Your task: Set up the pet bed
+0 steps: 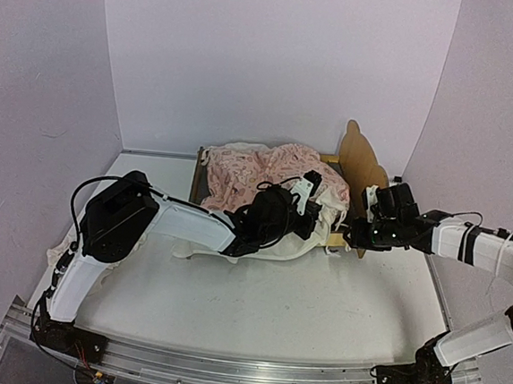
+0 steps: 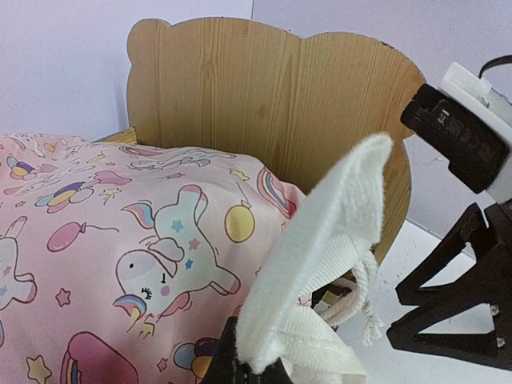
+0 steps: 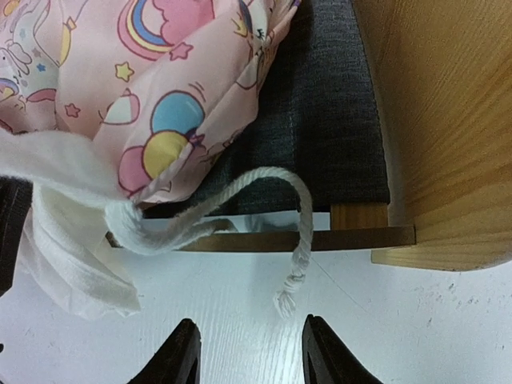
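The pet bed (image 1: 205, 186) stands at the back, its plywood ear-shaped headboard (image 1: 360, 163) on the right. A pink patterned blanket (image 1: 267, 170) lies heaped over it. My left gripper (image 1: 307, 195) is shut on the blanket's white ruffle (image 2: 320, 240), holding it up near the headboard (image 2: 272, 96). In the left wrist view that gripper (image 2: 256, 364) sits at the bottom edge. My right gripper (image 3: 248, 352) is open and empty over the table, just outside the bed's side rail (image 3: 336, 238). A white cord (image 3: 300, 232) hangs over the rail. The dark grey mattress pad (image 3: 320, 120) shows beside the blanket (image 3: 160, 80).
A pale cloth (image 1: 61, 251) lies on the table at the left, beside the left arm's base. White walls close in the back and both sides. My right gripper (image 1: 359, 230) is close to the headboard's near corner.
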Robot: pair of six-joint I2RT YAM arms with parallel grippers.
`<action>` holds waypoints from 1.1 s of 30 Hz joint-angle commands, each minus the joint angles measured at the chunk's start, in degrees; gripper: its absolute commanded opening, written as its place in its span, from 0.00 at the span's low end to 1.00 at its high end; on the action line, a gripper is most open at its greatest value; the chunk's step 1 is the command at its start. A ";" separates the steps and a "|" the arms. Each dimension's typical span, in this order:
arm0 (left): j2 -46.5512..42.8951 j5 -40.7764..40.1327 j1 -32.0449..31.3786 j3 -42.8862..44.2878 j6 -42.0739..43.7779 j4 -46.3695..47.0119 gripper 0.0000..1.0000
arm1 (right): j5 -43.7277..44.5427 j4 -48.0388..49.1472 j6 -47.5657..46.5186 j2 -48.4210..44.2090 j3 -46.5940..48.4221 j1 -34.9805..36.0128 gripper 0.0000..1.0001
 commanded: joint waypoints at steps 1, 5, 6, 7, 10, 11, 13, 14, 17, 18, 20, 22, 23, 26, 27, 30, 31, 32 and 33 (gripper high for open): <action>-4.24 -0.72 0.42 0.30 0.36 3.30 0.00 | 9.39 12.46 3.42 0.78 -3.59 2.37 0.44; -4.22 0.13 0.38 0.59 0.04 3.30 0.00 | 12.65 15.50 2.82 2.73 -5.92 3.00 0.44; -4.23 0.25 0.37 0.57 0.04 3.25 0.00 | 13.18 16.50 2.34 3.13 -6.38 3.06 0.44; -4.28 0.30 0.37 0.55 0.01 3.23 0.00 | 13.48 17.68 1.78 3.55 -6.65 3.05 0.43; -4.33 0.52 0.38 0.54 -0.27 3.27 0.00 | 13.65 23.28 0.57 4.99 -7.88 3.06 0.41; -4.33 0.73 0.38 0.50 -0.41 3.28 0.00 | 13.70 24.51 0.35 5.55 -8.04 3.10 0.38; -4.33 1.00 0.37 0.52 -0.63 3.29 0.00 | 13.57 26.35 0.43 6.74 -8.27 3.07 0.33; -4.37 1.10 0.37 0.47 -0.63 3.24 0.00 | 13.84 26.70 0.22 7.15 -8.29 3.05 0.30; -4.66 1.12 0.44 0.28 -0.63 3.30 0.00 | 16.02 26.86 -0.57 5.75 -8.93 3.05 0.15; -4.74 1.09 0.38 0.19 -0.52 3.28 0.00 | 16.61 26.14 -0.64 4.49 -9.13 3.06 0.08; -4.56 1.22 0.37 0.22 -0.14 3.29 0.00 | 18.83 21.82 -0.62 1.05 -8.73 3.10 0.00; -4.30 1.27 0.44 0.20 0.17 3.25 0.00 | 20.68 15.47 -0.76 -3.12 -7.95 3.12 0.00; -4.12 1.31 0.40 0.33 0.32 3.29 0.00 | 21.20 12.12 -0.74 -5.82 -7.51 3.06 0.00; -3.23 2.23 0.40 0.84 0.91 3.23 0.00 | 18.53 3.89 -0.18 -10.95 -6.30 3.00 0.00; -2.98 2.45 0.38 1.07 1.12 3.28 0.00 | 16.95 1.62 0.13 -12.33 -6.22 3.00 0.00; -2.45 3.23 0.37 1.57 1.65 3.30 0.00 | 11.09 -3.15 0.32 -16.09 -6.99 3.03 0.00; -2.33 3.48 0.37 1.63 1.95 3.27 0.00 | 8.21 -3.94 -0.25 -17.28 -7.36 3.04 0.00; -2.20 3.49 0.37 1.78 2.08 3.30 0.00 | 4.51 -4.22 -1.08 -18.58 -7.79 3.03 0.00; -2.09 3.44 0.37 1.86 2.17 3.30 0.00 | 0.51 -3.59 -3.29 -19.54 -8.34 3.05 0.00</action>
